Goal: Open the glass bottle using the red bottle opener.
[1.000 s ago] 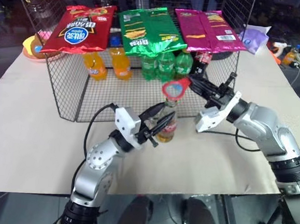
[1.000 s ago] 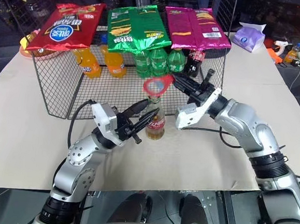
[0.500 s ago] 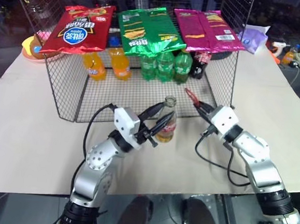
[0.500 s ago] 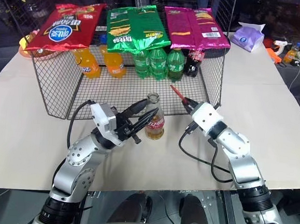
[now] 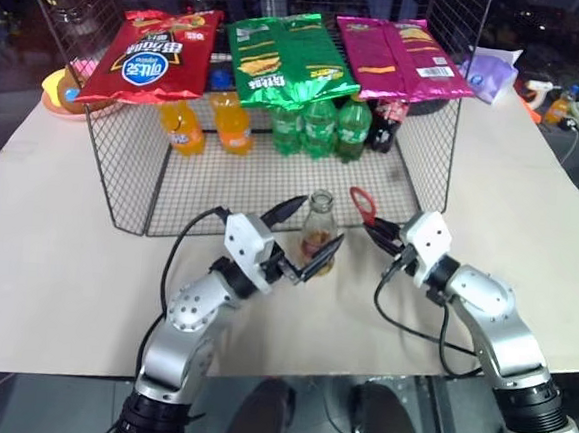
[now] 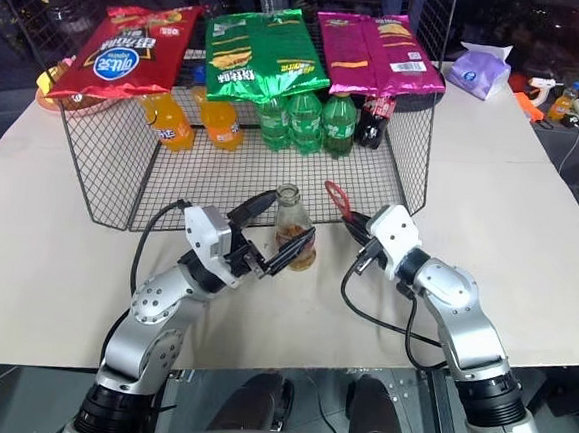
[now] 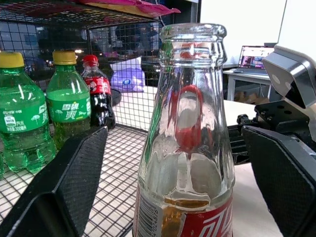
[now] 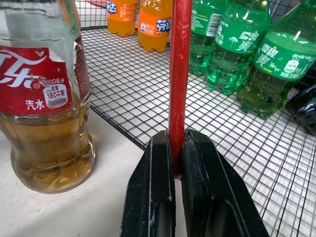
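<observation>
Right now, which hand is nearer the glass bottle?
Left. The left hand has its open fingers on either side of the glass bottle, not gripping it. The right hand is off to the bottle's right, shut on the red bottle opener.

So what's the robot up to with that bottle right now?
The small clear glass bottle of amber drink stands uncapped on the table, between the open fingers of the left gripper. The right gripper is shut on the flat red bottle opener, held beside the bottle, just in front of the wire basket.
</observation>
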